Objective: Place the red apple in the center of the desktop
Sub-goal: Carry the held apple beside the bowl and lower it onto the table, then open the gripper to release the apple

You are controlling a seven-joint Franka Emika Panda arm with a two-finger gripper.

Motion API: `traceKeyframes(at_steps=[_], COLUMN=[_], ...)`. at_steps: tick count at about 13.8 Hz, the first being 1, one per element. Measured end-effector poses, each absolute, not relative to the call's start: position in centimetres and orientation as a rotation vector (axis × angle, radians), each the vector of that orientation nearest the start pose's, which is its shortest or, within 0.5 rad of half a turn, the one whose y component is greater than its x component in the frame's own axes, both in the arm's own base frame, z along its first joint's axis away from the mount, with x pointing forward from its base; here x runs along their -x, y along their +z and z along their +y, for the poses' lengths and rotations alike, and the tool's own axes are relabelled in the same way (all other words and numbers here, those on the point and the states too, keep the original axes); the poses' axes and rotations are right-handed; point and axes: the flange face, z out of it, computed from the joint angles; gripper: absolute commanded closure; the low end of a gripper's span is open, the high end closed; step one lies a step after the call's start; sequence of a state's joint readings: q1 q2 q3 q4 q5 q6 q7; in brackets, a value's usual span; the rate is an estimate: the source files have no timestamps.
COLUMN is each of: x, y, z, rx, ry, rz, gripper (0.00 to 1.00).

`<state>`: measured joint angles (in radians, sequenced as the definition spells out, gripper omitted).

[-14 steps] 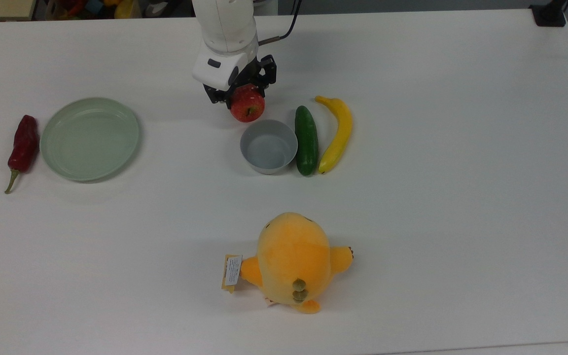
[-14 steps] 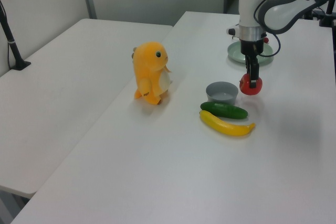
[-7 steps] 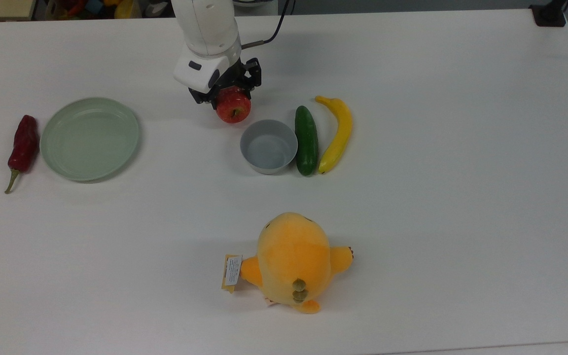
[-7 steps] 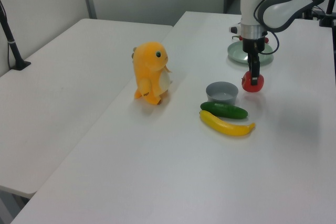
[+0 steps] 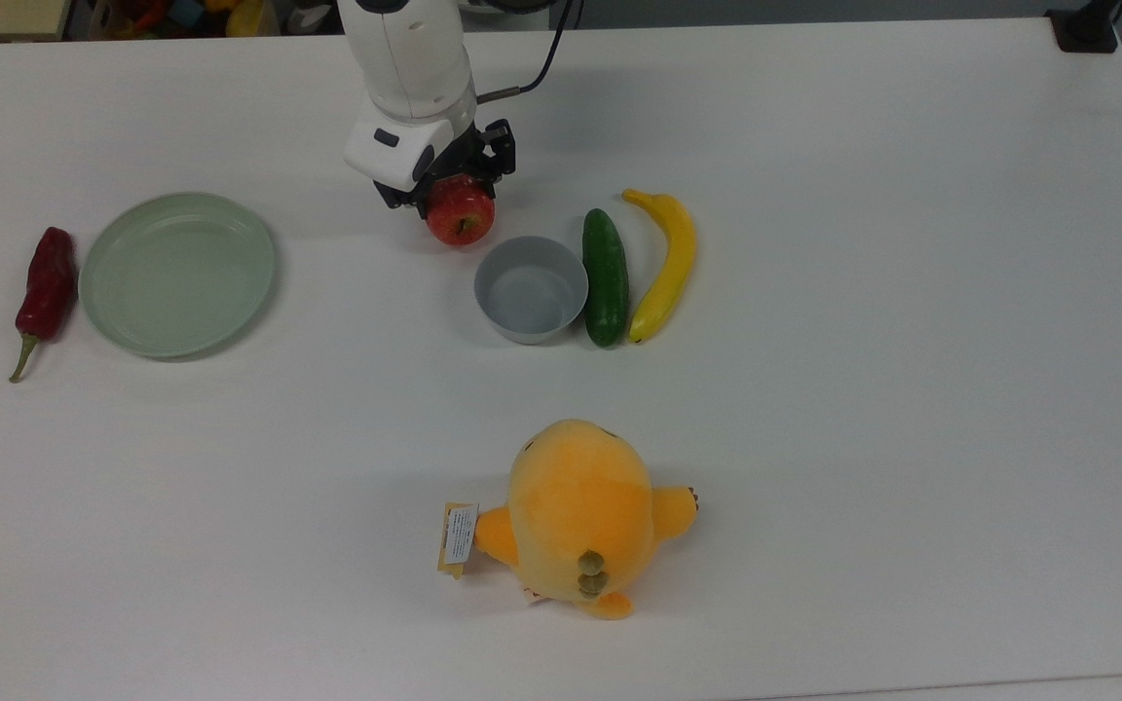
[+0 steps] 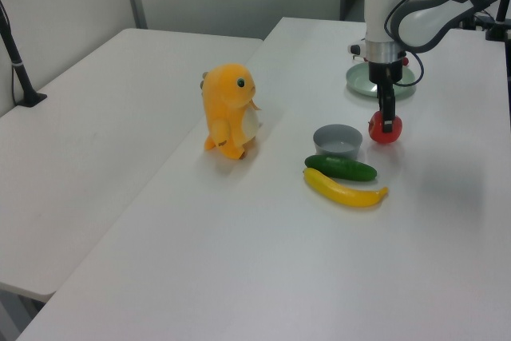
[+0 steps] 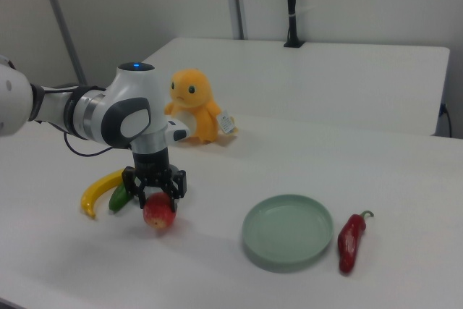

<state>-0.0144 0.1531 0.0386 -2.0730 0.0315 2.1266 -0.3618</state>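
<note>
The red apple (image 5: 462, 218) sits clamped in the gripper (image 5: 444, 191), just up and to the top view's left of the grey bowl (image 5: 531, 289), close to the white tabletop (image 5: 912, 389) (whether it touches the surface, I cannot tell). In the left view the apple (image 6: 385, 128) hangs under the gripper (image 6: 386, 120) beside the bowl (image 6: 338, 140). A cucumber (image 5: 606, 276) and a banana (image 5: 664, 264) lie side by side at the bowl's right in the top view. A pale green plate (image 5: 178, 274) and a red chili pepper (image 5: 45, 290) lie well off to the top view's left. An orange plush toy (image 5: 580, 516) stands nearer the lower edge.
</note>
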Motion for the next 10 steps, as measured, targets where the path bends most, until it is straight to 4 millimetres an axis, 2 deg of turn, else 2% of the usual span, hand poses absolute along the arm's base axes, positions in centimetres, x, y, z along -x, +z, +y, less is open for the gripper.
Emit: traceKeyframes(at_steps=[6, 8, 10], x=[-56.2, -56.6, -57.3], y=[35.1, 36.4, 40.0], z=[1.3, 0.9, 0.4], rx=[3.04, 3.052, 3.073], ry=[0.137, 0.101, 0.076], rz=[-0.561, -0.529, -0.423], gripper=[0.0, 0.0, 0.0])
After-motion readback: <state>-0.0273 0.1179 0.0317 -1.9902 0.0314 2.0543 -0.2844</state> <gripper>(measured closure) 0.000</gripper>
